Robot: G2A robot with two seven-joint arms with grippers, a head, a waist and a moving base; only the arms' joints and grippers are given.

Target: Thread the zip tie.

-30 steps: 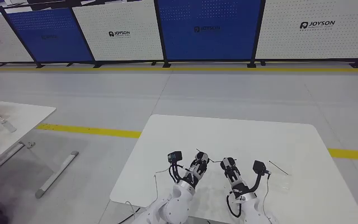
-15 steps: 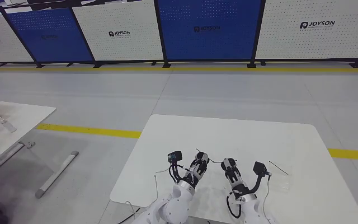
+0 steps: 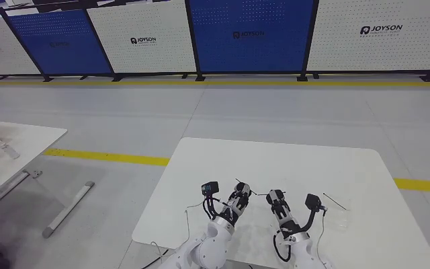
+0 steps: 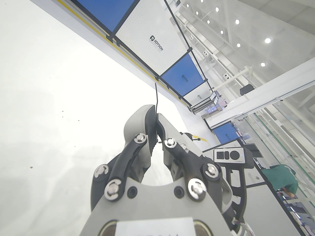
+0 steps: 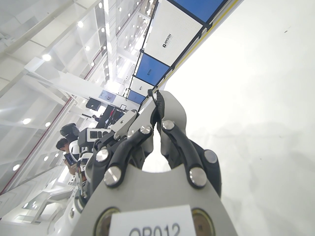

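The right arm [image 3: 281, 212] has slid a tiny bit sideways. Both jaws stay pinched, each on its own thin zip tie [image 4: 156, 94]; they seem not threaded yet.

Left hand [image 3: 243, 189] and right hand [image 3: 272, 196] seemingly hold a zip tie [image 3: 259, 194] each.

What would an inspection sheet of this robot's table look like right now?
Surface: white table, a few dark specks.
Job's things: two black zip ties, held above the table, their tail ends free.
Clutter: spare tie lying on the table near the right arm.
Grippers: left gripper shut on one zip tie's thin tail; right gripper shut on a second zip tie.
Cables: thin black wires loop beside the wrists.
Surroundings: blue and white panels, yellow floor line.
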